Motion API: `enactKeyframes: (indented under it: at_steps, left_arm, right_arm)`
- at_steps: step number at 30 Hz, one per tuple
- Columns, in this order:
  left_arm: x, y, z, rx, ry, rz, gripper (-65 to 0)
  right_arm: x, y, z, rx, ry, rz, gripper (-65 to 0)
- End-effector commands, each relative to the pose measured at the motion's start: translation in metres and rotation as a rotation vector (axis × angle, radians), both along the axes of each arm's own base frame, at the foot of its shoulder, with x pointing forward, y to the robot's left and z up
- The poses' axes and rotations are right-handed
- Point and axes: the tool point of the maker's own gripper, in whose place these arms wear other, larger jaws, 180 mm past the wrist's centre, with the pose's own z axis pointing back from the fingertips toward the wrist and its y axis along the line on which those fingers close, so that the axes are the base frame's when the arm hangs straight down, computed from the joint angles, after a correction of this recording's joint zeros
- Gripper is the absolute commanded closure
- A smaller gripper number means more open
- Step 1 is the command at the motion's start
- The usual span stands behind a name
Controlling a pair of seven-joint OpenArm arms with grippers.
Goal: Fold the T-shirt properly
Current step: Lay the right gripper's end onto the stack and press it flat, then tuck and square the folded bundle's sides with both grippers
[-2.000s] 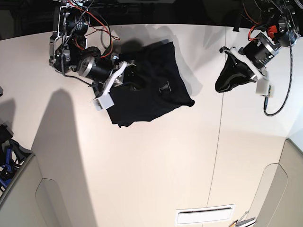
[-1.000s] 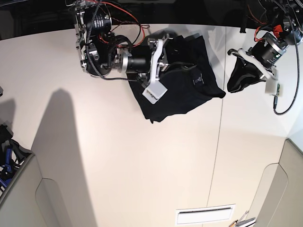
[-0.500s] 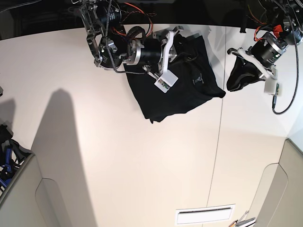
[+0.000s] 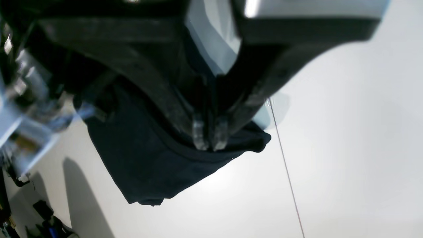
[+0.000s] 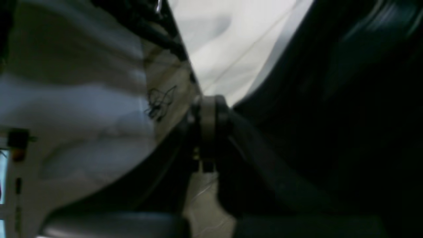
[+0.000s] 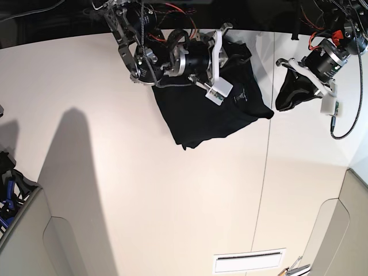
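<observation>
Over at the table's far edge: T-shirt dragged rightward, right tool clamped on it, left tool now pinched shut, apparently empty.

Black arms, red cables, black pincer fingers.

One black T-shirt lies on one white table at the far side. Two robot arms reach over it, each with one gripper: the right gripper at far centre, the left gripper at far right.
</observation>
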Motion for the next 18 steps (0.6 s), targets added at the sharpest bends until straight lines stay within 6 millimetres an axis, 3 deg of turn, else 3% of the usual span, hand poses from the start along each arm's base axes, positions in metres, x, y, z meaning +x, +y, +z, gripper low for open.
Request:
enactKeyframes:
  at_steps: [1, 6, 10, 14, 18]
  left_arm:
    - [0.003, -0.002, 0.014, -0.005, -0.053, -0.013, -0.3]
    - [-0.002, -0.02, 0.034, -0.031, -0.098, -0.065, 0.0]
    - [-0.013, -0.052, 0.026, -0.029, -0.058, -0.16, 0.0]
    - [-0.028, -0.09, -0.002, -0.021, 0.029, -0.272, 0.0]
    - [-0.03, -0.108, -0.026, -0.016, 0.095, -0.267, 0.0]
  right_arm:
    - [0.017, 0.005, 0.029, 0.08, -0.062, -0.022, 0.0]
    - [0.073, -0.019, 0.081, 0.124, -0.254, -0.136, 0.0]
    - [0.132, -0.052, 0.103, 0.138, -0.368, -0.318, 0.0]
    - [0.172, -0.073, 0.097, 0.088, -0.392, -0.416, 0.0]
    - [0.19, -0.065, 0.07, 0.046, -0.307, -0.39, 0.0]
